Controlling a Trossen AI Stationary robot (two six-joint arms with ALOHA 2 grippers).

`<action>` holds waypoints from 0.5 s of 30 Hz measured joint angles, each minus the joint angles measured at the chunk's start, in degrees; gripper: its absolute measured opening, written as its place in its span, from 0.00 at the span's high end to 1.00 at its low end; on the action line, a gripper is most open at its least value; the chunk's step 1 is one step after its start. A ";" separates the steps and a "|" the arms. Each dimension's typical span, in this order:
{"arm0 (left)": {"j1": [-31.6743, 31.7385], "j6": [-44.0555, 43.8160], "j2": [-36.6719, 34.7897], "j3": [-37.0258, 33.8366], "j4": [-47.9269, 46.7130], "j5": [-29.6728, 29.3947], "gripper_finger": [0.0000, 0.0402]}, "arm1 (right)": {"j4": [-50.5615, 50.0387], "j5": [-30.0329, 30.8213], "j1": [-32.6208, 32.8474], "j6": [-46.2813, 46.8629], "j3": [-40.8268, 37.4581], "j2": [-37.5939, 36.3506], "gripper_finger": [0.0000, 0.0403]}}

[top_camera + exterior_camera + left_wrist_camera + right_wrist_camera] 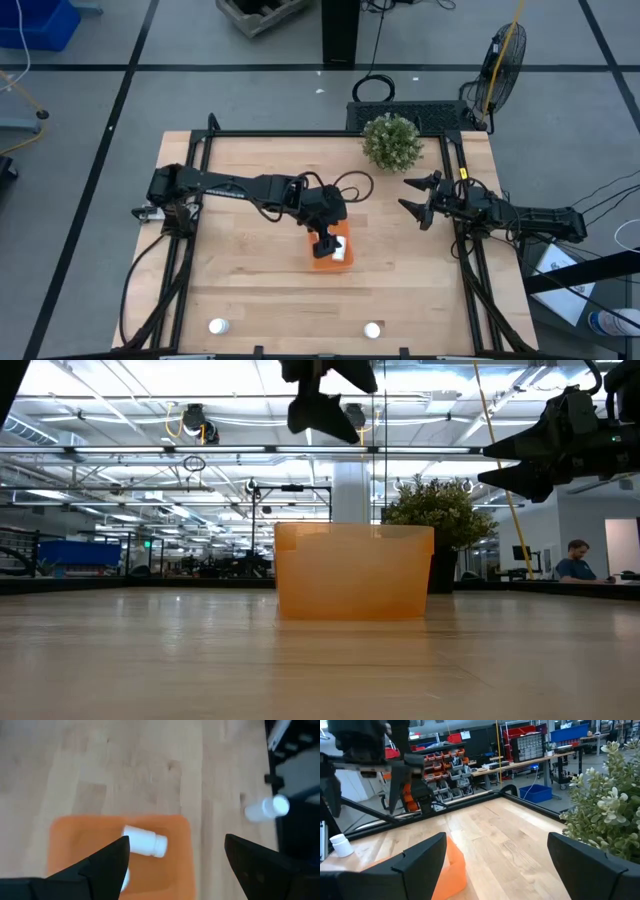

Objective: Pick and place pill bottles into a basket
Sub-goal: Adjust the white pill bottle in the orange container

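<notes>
High view: left end effector [327,243] above basket [331,262].

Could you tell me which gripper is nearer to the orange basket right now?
Left. The left gripper hangs open directly over the orange basket, which holds a pill bottle. The right gripper waits open off to the side, beside the plant.

White pill bottles [145,841], bright-orange basket [318,262], green plant [391,141], pale wood-grain table [250,290]
</notes>
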 joint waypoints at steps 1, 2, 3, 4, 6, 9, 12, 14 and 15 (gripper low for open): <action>-0.21 -1.45 0.73 -0.02 -0.03 0.79 0.20 | 0.07 0.02 0.00 0.00 0.00 0.00 0.16; -0.51 -2.72 1.67 0.01 -0.16 1.80 0.21 | 0.28 0.04 0.01 0.00 0.00 0.00 0.16; -0.90 -3.62 2.66 0.41 -0.53 2.75 0.23 | 0.45 0.04 0.01 0.00 0.00 0.00 0.16; -1.24 -4.21 3.64 0.86 -0.67 3.49 0.24 | 0.50 0.04 0.02 -0.01 0.00 0.00 0.16; -2.01 -5.08 5.88 2.71 -1.73 4.37 0.25 | 0.90 0.06 0.02 0.00 0.00 0.00 0.16; -2.83 -3.75 8.83 6.33 -5.41 4.37 0.27 | 1.09 0.08 0.00 0.00 0.00 0.00 0.16; -3.19 -0.64 10.40 9.32 -7.48 4.08 0.29 | 1.16 0.08 0.02 0.00 -0.02 0.00 0.16; -3.33 1.64 10.36 10.59 -7.75 3.44 0.30 | 0.93 0.08 0.02 0.00 -0.02 0.03 0.16; -3.31 4.26 10.32 11.46 -7.73 3.45 0.30 | 0.90 0.06 0.01 0.04 -0.02 0.04 0.16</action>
